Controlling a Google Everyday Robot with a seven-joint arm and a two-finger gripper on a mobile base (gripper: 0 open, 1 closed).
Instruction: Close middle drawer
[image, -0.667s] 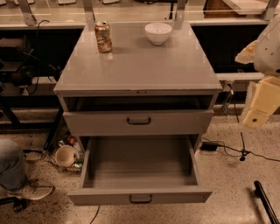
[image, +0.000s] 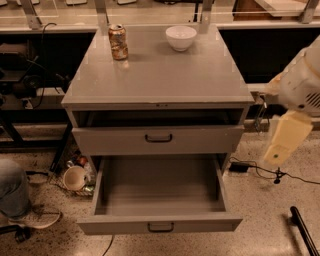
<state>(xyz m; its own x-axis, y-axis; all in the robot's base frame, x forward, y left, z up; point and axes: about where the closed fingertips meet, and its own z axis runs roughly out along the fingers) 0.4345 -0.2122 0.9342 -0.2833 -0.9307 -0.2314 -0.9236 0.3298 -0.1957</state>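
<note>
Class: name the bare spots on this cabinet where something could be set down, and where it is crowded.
Cabinet top: bare from its front edge back to the can and white bowl, which crowd the rear. The open middle drawer shows a bare floor. A cup clutters the ground at left. The gripper hangs right of the cabinet.

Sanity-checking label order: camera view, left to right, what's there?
Floor cup → can → white bowl → gripper, at far right beside the cabinet. Open middle drawer spans the centre, so unordered.
</note>
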